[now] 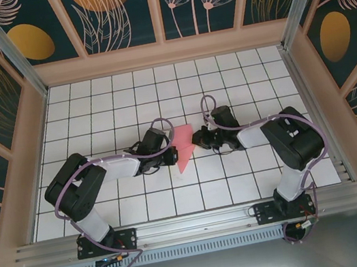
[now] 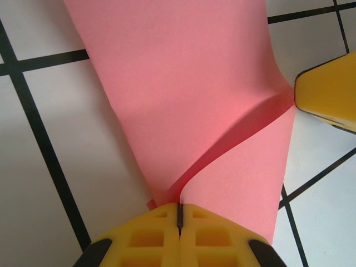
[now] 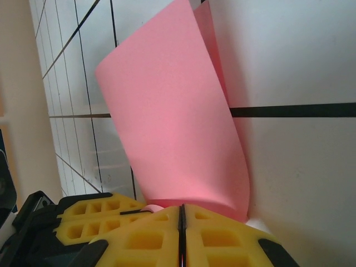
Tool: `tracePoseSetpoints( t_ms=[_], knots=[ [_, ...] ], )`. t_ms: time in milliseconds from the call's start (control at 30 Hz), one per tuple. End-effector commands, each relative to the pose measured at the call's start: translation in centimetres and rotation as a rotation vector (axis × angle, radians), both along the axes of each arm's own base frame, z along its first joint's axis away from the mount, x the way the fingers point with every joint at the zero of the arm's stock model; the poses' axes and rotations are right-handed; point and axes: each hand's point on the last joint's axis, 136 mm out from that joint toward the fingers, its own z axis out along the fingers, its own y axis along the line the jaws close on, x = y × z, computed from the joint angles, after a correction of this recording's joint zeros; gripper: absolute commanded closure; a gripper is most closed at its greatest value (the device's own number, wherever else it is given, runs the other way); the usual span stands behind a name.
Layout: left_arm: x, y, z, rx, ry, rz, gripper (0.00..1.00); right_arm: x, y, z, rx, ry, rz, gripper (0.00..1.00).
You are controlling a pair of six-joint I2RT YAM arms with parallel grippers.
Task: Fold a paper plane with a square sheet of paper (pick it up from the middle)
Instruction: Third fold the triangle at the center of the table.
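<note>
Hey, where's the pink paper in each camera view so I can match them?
Top external: pink paper mid-picture, between the left hand and right hand.
Left wrist: pink paper runs from the top edge down into the left hand at bottom centre.
Right wrist: pink paper curls up from the right hand at bottom centre.
Shared landmark: the white table with its black grid.

Gridded table (image 1: 124, 101) seemingly bears the pink paper (image 1: 182, 148).

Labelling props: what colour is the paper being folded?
The paper is plain salmon pink, clearest from the left wrist.
</note>
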Motion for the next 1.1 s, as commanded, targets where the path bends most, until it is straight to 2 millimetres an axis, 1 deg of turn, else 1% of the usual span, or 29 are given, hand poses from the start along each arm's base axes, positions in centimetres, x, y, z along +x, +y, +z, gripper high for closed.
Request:
tracePoseSetpoints(
  t_ms=[0,100,167,300,367,467,500,567,633,733,800,867,933,1067],
  knots=[
    [-1.9,2.5,-3.0,0.127,0.082,0.002,0.98,-0.4,0.9,0.3,0.021,-0.033,0.050,0.89],
    [-2.0,2.6,-3.1,0.131,0.084,0.002,0.98,-0.6,1.5,0.2,0.014,-0.035,0.076,0.89],
    [-2.0,2.6,-3.1,0.131,0.084,0.001,0.98,-0.4,1.2,-0.7,-0.020,-0.021,0.064,0.90],
    [-2.0,2.8,-3.2,0.141,0.082,0.001,0.98,0.1,-0.1,-2.7,-0.101,0.005,0.002,0.90],
    [-2.1,2.9,-3.2,0.147,0.082,0.001,0.98,0.1,-0.6,-4.0,-0.141,0.043,-0.014,0.90],
    [-2.1,3.2,-3.3,0.163,0.080,0.005,0.99,-0.5,-1.0,-5.2,-0.179,0.085,-0.019,0.90],
    [-2.1,3.3,-3.3,0.165,0.078,0.006,0.99,-0.6,-1.1,-5.2,-0.186,0.089,-0.023,0.90],
    [-2.1,3.4,-3.3,0.166,0.078,0.008,0.99,-0.5,-1.2,-4.6,-0.187,0.082,-0.026,0.90],
    [-2.1,3.4,-3.4,0.168,0.079,0.007,0.99,0.0,-0.9,-3.1,-0.170,0.047,-0.028,0.89],
    [-2.2,3.4,-3.5,0.174,0.081,0.004,0.99,1.1,-0.1,-0.1,-0.125,-0.027,-0.014,0.88],
    [-2.1,3.5,-3.5,0.176,0.080,0.004,0.99,1.9,0.6,0.8,-0.116,-0.055,0.011,0.88],
    [-2.2,3.5,-3.6,0.179,0.080,0.002,0.99,2.6,0.9,0.7,-0.138,-0.057,0.023,0.89],
    [-2.1,3.5,-3.5,0.177,0.078,0.002,0.99,3.0,1.0,0.1,-0.161,-0.048,0.026,0.89],
    [-2.1,3.3,-3.4,0.171,0.078,0.001,0.99,3.7,1.0,-2.0,-0.219,-0.020,0.034,0.89]
  ],
)
